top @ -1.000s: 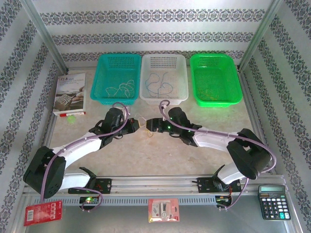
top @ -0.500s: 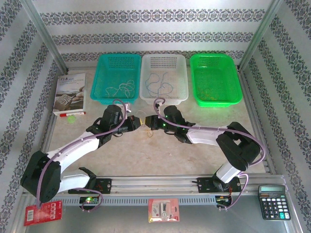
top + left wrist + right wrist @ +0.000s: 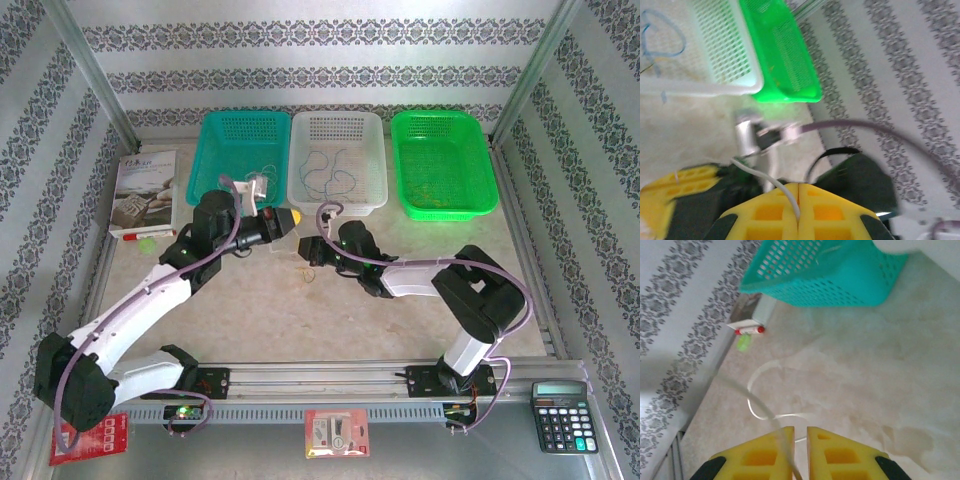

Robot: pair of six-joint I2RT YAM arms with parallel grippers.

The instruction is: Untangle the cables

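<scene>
Item: whitish cable [image 3: 762, 176], very thin and limp. It curves in one loose arc over the tabletop [image 3: 300, 320] between the two hands.
Left hand [image 3: 798, 187]: yellow fingers pressed together, clamped on the whitish cable, which enters the seam between them. The hand is raised just before the teal basket [image 3: 238, 160].
Right hand [image 3: 800, 429]: fingers nearly together with a narrow slit, and the cable runs into it. We cannot tell whether it is pinched.
Other cables: a second whitish cable [image 3: 257, 180] looped in the teal basket; a dark bluish-grey cable [image 3: 330, 172] squiggled in the white basket [image 3: 337, 125]; a small yellow cable [image 3: 307, 272] on the tabletop just beside the right hand; another yellow cable in the green basket.
Count: we count at least five cables, three baskets, two hands.
Baskets: teal, white, green basket [image 3: 443, 125], side by side along the far edge.
Surroundings: book [image 3: 145, 188] and red marker [image 3: 140, 233] at far left, calculator [image 3: 563, 415] at near right.
In the way: the mauve cord [image 3: 325, 212] arches over the right hand, close to the white basket's front.
</scene>
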